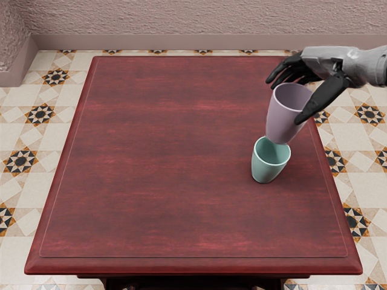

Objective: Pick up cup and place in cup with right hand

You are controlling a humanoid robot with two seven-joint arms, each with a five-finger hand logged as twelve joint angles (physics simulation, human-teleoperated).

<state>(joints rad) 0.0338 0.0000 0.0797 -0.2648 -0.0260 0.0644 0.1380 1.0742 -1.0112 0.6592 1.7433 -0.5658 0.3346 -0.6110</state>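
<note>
My right hand reaches in from the right edge with its fingers behind the rim of a light purple cup and its thumb across the front right side, grasping it. The purple cup is slightly tilted, mouth up, its base overlapping the far rim of a teal cup in the head view. That teal cup stands upright on the table, and its open mouth shows. Whether the two cups touch, I cannot tell. The left arm is out of view.
The dark red wooden table has its right edge just beyond the cups. Behind it are a patterned tile floor and a rough pinkish wall.
</note>
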